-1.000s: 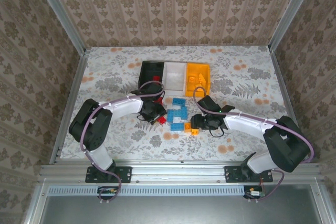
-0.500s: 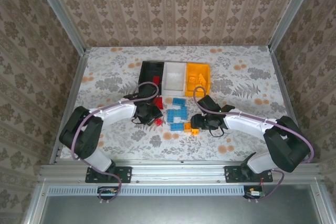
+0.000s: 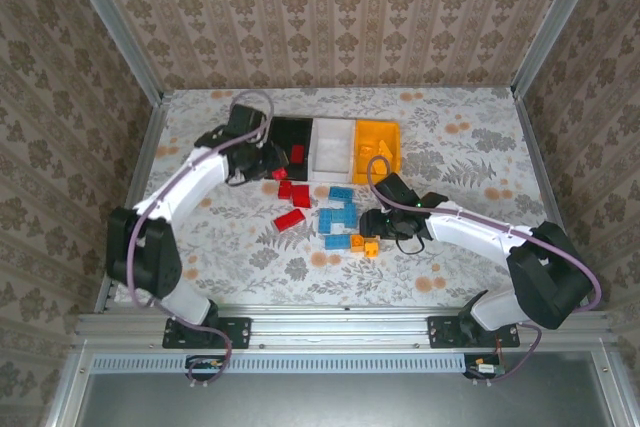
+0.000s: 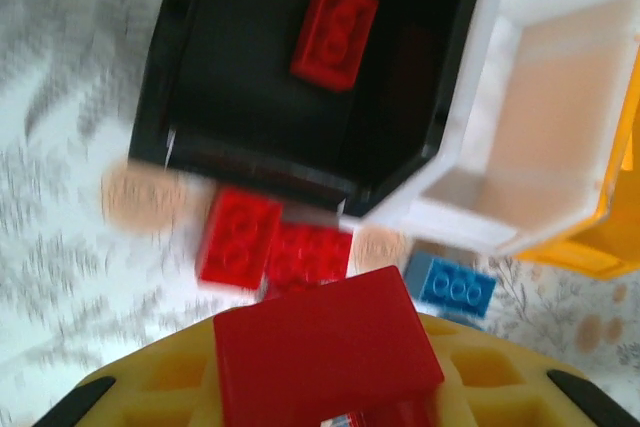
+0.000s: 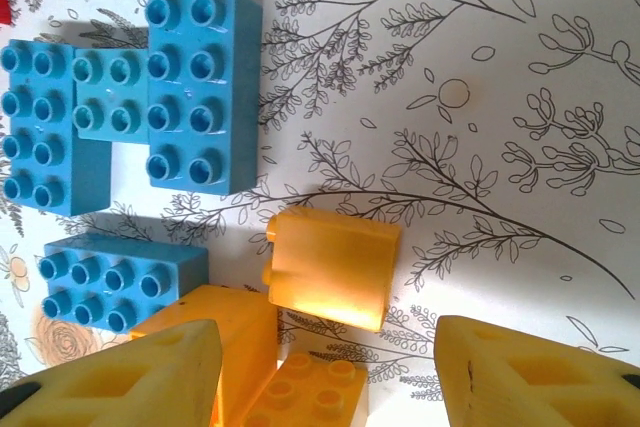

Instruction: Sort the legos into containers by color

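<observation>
The left hand [image 4: 330, 402] is clamped on a flat red brick [image 4: 325, 347], with its yellow fingers [image 4: 150, 397] pressed in from both sides. From above, it hangs by the near left corner of the black bin [image 4: 175, 97], not yet over the opening. Below it, two loose red bricks [image 4: 238, 237] lie touching each other on the flowered worktop [image 4: 60, 277], just outside the bin's near wall. A lone red brick [image 4: 335, 17] already rests on the bin's floor. The white bin [image 4: 480, 217] stands against the black one, and the orange-yellow bin [image 4: 600, 247] is on its far side. A small blue brick [image 4: 455, 287] sits just in front of the white bin.

The right hand [image 5: 330, 377] is low over the worktop with its fingers [image 5: 130, 377] spread well apart — nothing is gripped. An orange-yellow brick [image 5: 330, 267] lies on its side just ahead of the gap, clear of both fingers. Two more orange-yellow bricks [image 5: 225, 332] crowd against one finger. Beyond them is a cluster of light blue bricks [image 5: 205, 87], studs up, some of them side by side and touching.
</observation>
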You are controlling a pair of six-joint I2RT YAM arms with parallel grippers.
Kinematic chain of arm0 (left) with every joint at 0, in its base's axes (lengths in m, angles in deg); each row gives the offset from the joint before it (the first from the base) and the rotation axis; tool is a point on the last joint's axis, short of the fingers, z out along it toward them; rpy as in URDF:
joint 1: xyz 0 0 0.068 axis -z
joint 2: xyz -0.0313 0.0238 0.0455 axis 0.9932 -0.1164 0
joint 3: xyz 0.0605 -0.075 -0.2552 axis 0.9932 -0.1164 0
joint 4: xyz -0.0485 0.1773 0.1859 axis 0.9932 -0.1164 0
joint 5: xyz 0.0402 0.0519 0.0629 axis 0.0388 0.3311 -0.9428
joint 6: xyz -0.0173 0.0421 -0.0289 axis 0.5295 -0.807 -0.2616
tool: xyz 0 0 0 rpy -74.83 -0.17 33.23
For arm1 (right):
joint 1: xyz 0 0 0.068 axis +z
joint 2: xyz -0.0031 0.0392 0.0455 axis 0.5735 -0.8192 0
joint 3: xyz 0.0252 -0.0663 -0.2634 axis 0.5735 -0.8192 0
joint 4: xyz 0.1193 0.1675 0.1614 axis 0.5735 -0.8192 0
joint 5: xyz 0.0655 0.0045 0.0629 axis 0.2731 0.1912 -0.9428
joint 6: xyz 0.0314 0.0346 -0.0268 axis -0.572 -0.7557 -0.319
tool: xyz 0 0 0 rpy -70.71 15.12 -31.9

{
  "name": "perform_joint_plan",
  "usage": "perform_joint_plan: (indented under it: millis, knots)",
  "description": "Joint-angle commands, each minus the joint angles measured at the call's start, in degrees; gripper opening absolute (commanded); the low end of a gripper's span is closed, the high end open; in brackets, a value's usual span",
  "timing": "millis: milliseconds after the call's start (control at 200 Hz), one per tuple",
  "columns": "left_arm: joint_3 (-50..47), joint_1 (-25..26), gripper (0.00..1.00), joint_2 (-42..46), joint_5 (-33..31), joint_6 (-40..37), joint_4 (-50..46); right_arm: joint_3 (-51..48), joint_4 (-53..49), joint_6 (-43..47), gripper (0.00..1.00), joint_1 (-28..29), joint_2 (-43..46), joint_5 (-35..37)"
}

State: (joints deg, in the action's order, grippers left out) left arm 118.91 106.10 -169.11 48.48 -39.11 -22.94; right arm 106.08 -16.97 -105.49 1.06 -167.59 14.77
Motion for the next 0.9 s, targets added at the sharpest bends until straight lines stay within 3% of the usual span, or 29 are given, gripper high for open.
perform_joint_plan:
  millis: [0, 305, 550, 810, 895]
  knots:
    - [9.8, 0.0, 0.34, -7.8, -3.2, -16.8, -10.1, 1.4, -3.1, 0.2, 0.6, 0.5, 1.2, 0.6]
    - [32.8, -2.2, 0.36, -28.3, -3.9, -24.1, -20.2, -0.1, -5.3, -0.9, 0.6, 0.9, 4.8, 2.2]
    - [42.6, -2.5, 0.37, -36.2, -4.8, -24.9, -23.8, 0.7, -9.4, -1.1, 0.61, 1.0, 5.8, 4.0]
    - [42.1, -2.8, 0.65, -34.7, -3.5, -24.2, -23.2, 3.6, -10.7, -0.3, 0.66, 2.6, 2.4, 2.0]
    - [40.5, -2.8, 0.69, -32.1, -3.4, -23.9, -22.7, 4.6, -12.2, 0.0, 0.68, 3.9, 2.0, 2.5]
